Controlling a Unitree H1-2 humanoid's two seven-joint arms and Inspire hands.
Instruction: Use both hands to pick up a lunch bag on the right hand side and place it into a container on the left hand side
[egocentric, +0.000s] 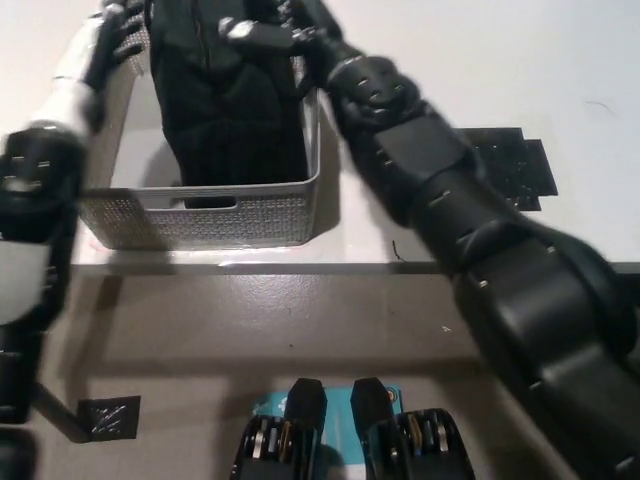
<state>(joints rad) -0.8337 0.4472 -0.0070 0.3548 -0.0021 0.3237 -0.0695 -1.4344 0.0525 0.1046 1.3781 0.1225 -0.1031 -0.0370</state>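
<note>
Black lunch bag sits upright inside grey basket near tabletop front edge. Left hand and right hand both let go of its sides.

**Lunch bag sitting in the basket**

The soft black fabric lunch bag is standing upright inside the grey perforated plastic container, filling most of its right half and sticking up well above the rim. The container is rectangular with a handle slot in its near wall, and sits on the white tabletop near the front edge.
</note>
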